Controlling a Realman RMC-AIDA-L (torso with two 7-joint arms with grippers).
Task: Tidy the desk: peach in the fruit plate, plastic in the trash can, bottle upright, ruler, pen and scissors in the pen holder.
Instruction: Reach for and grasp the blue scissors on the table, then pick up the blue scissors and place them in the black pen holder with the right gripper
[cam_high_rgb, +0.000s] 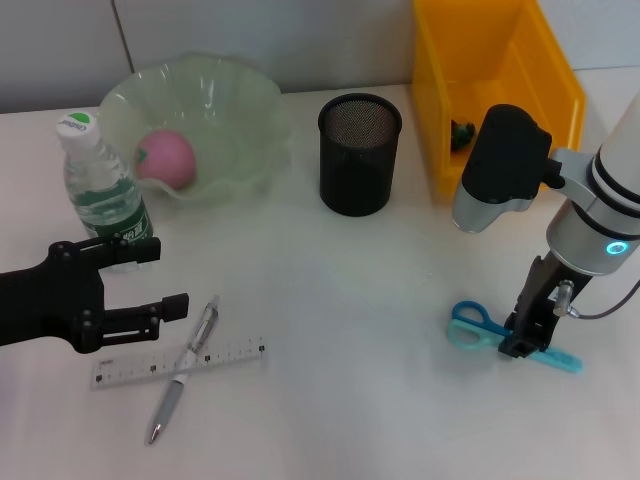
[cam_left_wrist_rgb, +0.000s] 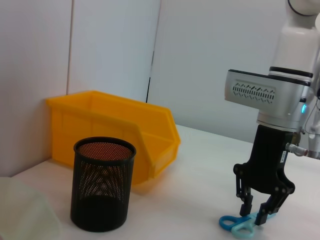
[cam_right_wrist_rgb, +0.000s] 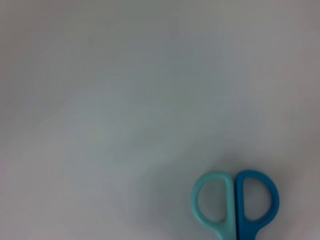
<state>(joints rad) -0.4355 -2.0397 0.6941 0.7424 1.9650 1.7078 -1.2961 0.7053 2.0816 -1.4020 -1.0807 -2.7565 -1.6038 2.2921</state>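
Observation:
The pink peach (cam_high_rgb: 165, 158) lies in the pale green fruit plate (cam_high_rgb: 240, 120). Beside the plate, the bottle (cam_high_rgb: 100, 190) stands upright. Near the front edge a clear ruler (cam_high_rgb: 120, 372) lies with a silver pen (cam_high_rgb: 172, 392) crossed over it. My left gripper (cam_high_rgb: 165, 280) hovers open just left of them, holding nothing. The blue scissors (cam_high_rgb: 470, 325) (cam_left_wrist_rgb: 232, 223) (cam_right_wrist_rgb: 235, 202) lie flat at the right. My right gripper (cam_high_rgb: 522, 340) (cam_left_wrist_rgb: 254, 216) is down over their shank, closing, a finger on each side. The black mesh pen holder (cam_high_rgb: 360, 153) (cam_left_wrist_rgb: 102, 185) stands at centre back.
A yellow bin (cam_high_rgb: 495, 80) (cam_left_wrist_rgb: 110, 130) stands at the back right, right of the pen holder, with a small dark green item (cam_high_rgb: 462, 132) inside. White walls close off the far side of the table.

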